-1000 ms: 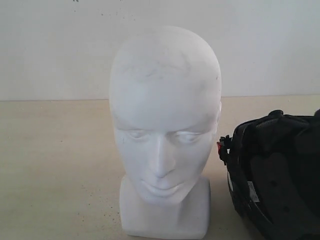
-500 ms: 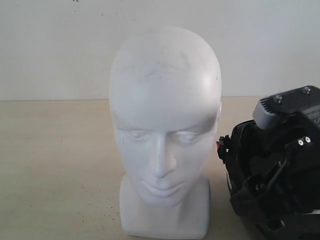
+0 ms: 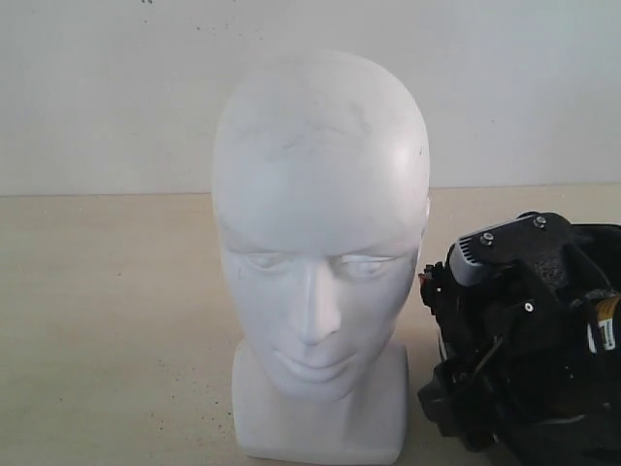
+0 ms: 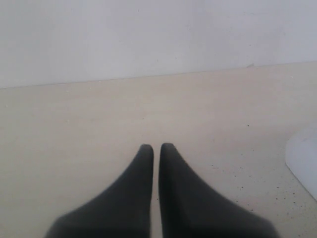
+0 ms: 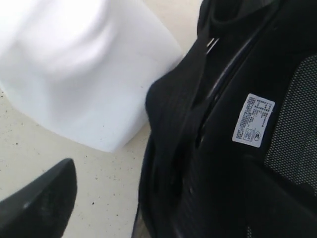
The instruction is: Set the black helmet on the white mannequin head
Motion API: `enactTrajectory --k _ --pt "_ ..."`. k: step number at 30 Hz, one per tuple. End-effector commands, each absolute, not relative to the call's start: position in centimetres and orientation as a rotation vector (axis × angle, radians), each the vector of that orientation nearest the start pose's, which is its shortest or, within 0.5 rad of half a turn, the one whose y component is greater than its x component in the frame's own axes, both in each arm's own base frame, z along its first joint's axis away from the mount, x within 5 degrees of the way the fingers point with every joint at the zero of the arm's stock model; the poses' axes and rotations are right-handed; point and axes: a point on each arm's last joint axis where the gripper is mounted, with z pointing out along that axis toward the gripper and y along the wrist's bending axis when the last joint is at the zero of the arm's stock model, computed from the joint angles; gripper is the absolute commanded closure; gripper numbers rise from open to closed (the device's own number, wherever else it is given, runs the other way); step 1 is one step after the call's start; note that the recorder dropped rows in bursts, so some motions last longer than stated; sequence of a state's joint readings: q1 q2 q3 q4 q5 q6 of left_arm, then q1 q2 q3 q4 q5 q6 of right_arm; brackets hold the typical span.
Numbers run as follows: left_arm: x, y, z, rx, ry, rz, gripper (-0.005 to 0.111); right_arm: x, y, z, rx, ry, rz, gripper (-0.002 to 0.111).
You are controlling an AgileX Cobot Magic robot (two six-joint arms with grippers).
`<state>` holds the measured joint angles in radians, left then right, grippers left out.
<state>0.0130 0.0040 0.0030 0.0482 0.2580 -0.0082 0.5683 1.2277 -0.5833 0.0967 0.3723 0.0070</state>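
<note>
Dropping toward the helmet (image 3: 600,254), the right gripper (image 3: 485,398) now sits low against its near side. 1 s ago no arm showed in the exterior view, and 0.5 s ago the wrist was higher. The helmet has not moved: it lies on the table (image 3: 107,320) with its lining showing, at 4 o'clock from the head (image 3: 320,252) and just beside the base. In the right wrist view only 1 finger (image 5: 42,203) is clear, standing wide of the rim on the outside. The jaws therefore read as spread with nothing held, and the other finger cannot be made out against the black lining. The descent suggests a rim grasp is next, so the lift has not begun. The left gripper (image 4: 156,148) hangs over bare table, closed to a slit and empty.
</note>
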Motion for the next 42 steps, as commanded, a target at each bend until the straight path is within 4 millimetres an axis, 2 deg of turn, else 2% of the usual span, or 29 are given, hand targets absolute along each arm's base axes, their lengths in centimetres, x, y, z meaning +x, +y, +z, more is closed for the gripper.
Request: enactTrajectory --k 1,17,25,27,29,36,42 --pt "5.5 0.2 19.0 0.01 1.738 0.043 0.102 18.8 12.4 20.6 -0.598 2.47 0.308 0.026" --pt "5.5 0.2 19.0 0.01 1.738 0.043 0.102 19.3 12.3 20.2 -0.568 2.473 0.27 0.026" --pt "5.5 0.2 19.0 0.01 1.738 0.043 0.102 19.8 12.6 18.1 -0.584 2.566 0.235 0.028" --pt "5.5 0.2 19.0 0.01 1.738 0.043 0.102 19.9 12.6 17.7 -0.588 2.582 0.228 0.035" --pt "5.5 0.2 19.0 0.01 1.738 0.043 0.102 20.0 12.7 17.2 -0.594 2.601 0.219 0.048" --pt "5.5 0.2 19.0 0.01 1.738 0.043 0.102 19.9 12.6 17.0 -0.582 2.63 0.214 0.109" --pt "5.5 0.2 19.0 0.01 1.738 0.043 0.102 19.5 12.4 16.8 -0.57 2.688 0.196 0.108"
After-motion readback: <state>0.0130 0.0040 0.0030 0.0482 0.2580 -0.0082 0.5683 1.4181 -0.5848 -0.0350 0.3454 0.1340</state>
